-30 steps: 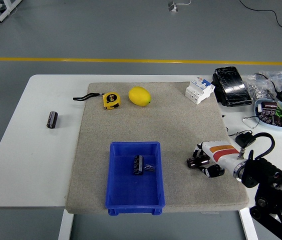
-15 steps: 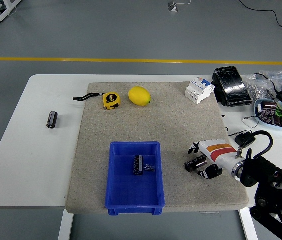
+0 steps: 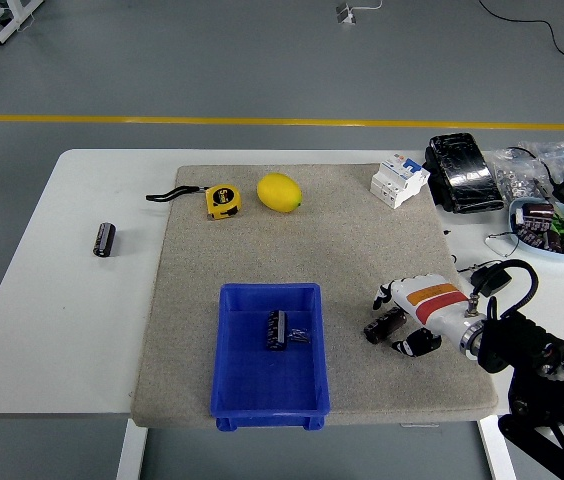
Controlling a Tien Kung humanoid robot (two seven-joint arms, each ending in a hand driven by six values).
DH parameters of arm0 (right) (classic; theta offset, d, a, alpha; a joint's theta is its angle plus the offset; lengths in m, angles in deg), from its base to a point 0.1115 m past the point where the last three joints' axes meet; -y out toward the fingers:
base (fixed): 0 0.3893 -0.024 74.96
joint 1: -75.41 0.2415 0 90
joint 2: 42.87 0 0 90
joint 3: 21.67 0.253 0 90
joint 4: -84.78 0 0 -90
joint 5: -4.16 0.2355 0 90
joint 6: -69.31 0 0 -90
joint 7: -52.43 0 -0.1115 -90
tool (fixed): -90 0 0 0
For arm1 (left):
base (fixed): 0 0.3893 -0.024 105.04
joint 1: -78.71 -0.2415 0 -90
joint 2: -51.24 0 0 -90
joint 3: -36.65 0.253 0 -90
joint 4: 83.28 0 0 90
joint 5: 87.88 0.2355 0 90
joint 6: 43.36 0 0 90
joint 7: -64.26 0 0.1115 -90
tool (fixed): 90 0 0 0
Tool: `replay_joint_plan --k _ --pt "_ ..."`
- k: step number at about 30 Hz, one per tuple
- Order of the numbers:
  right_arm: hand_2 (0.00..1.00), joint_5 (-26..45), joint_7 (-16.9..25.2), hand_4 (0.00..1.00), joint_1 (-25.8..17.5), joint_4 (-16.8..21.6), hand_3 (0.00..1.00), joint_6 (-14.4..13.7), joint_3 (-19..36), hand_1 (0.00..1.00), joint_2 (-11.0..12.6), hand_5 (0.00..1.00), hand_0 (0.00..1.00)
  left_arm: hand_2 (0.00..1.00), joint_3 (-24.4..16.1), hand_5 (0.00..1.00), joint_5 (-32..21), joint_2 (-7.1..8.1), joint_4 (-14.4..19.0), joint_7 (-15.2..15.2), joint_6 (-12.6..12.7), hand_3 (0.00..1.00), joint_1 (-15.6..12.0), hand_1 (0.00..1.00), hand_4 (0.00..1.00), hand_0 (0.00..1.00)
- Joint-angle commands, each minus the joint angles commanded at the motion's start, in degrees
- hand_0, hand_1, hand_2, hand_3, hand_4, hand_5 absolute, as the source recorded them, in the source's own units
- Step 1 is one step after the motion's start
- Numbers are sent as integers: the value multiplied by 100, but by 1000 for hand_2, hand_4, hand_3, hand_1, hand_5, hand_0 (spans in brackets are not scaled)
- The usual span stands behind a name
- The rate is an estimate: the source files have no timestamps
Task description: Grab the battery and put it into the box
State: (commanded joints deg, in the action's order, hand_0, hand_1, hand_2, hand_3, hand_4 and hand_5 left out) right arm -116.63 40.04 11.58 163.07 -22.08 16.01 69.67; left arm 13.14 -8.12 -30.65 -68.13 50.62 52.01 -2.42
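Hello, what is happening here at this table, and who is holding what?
The robot's right hand is open around a dark battery on the mat, right of the blue box. The box already holds one battery. Another battery lies on the white table at the left. The left hand is out of view.

I see one dark battery [image 3: 383,326] between the open fingers of my right hand [image 3: 409,318], just right of the blue box [image 3: 269,403]. Another battery [image 3: 278,330] lies inside the box, and a third battery [image 3: 105,239] lies far left on the table.
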Motion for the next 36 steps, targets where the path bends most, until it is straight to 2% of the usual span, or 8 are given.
replay_joint_plan --k 6,16,23,24,29,30,36 --pt "761 -135 113 998 28 -27 776 20 12 637 36 111 531 685 -3 675 16 -3 1 -8 -7 620 2 647 627 686" --pt "773 -462 621 998 116 -35 778 -84 -111 641 128 110 536 685 -4 675 23 -13 4 -12 -4 620 -17 652 627 688" --pt "750 -650 1010 998 195 -44 752 -306 -282 625 225 112 512 686 -11 675 44 -12 7 -10 -16 620 -28 654 627 689" --pt "714 -655 1050 974 215 -47 657 -361 -313 598 235 103 469 686 -10 675 47 -12 8 -9 -18 620 -29 655 627 690" --pt "714 -584 1163 974 337 -171 657 -585 -452 598 240 103 469 686 -15 675 61 -18 11 -11 -21 620 -31 655 627 690" --pt "686 -563 1187 920 364 -212 566 -612 -479 550 239 73 444 685 -17 675 64 -18 11 -12 -22 620 -28 657 627 689" --pt "686 -546 1241 920 423 -340 566 -639 -582 550 236 73 444 685 11 675 21 -17 13 1 -8 620 -15 657 627 689"
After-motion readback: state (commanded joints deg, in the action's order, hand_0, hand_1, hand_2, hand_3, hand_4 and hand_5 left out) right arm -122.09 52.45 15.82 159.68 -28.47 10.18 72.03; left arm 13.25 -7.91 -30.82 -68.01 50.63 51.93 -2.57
